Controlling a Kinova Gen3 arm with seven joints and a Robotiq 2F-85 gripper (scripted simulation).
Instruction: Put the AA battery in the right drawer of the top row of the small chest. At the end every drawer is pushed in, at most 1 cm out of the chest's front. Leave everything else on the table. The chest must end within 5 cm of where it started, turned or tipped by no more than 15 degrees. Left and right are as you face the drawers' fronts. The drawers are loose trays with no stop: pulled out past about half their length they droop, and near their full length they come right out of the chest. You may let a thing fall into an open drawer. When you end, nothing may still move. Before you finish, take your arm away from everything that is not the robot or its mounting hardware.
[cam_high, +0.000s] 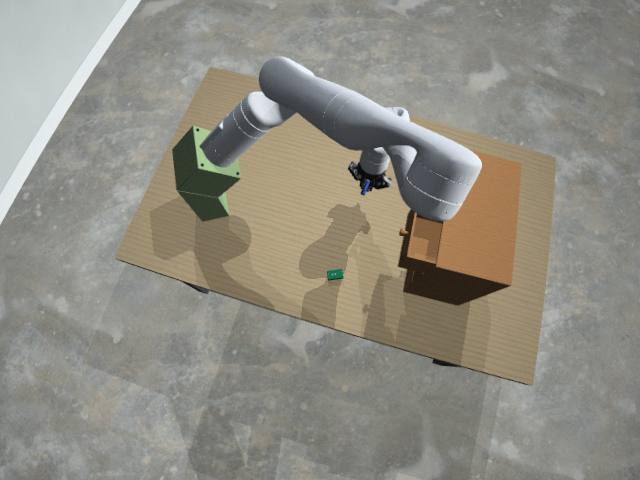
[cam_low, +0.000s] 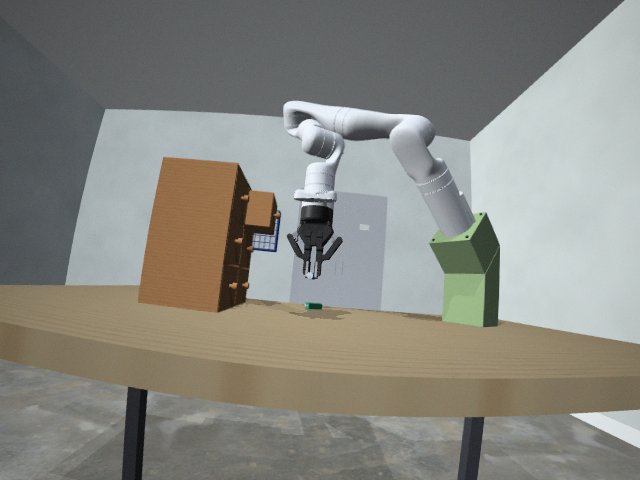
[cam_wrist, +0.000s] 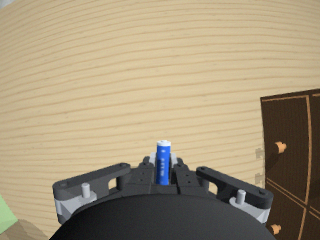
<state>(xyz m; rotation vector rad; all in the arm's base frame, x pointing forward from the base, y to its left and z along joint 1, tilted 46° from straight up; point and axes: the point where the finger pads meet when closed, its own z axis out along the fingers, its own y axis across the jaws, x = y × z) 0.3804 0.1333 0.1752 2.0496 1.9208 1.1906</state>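
My gripper (cam_low: 312, 272) is shut on the blue AA battery (cam_wrist: 163, 162) and holds it well above the table, in front of the chest. The battery also shows in the top view (cam_high: 364, 187), between the fingers (cam_high: 368, 184). The small brown chest (cam_high: 475, 221) stands at the table's right side. One top-row drawer (cam_high: 422, 242) is pulled out partway, its knob (cam_high: 401, 231) toward the gripper; it also shows in the exterior view (cam_low: 261, 208). The other drawers look pushed in. In the wrist view the chest front (cam_wrist: 294, 174) is at the right.
A small green block (cam_high: 334, 274) lies on the table nearer the front edge, also in the exterior view (cam_low: 312, 305). The arm's green base (cam_high: 204, 173) stands at the table's left. A blue-framed grid shows on the far wall behind the open drawer.
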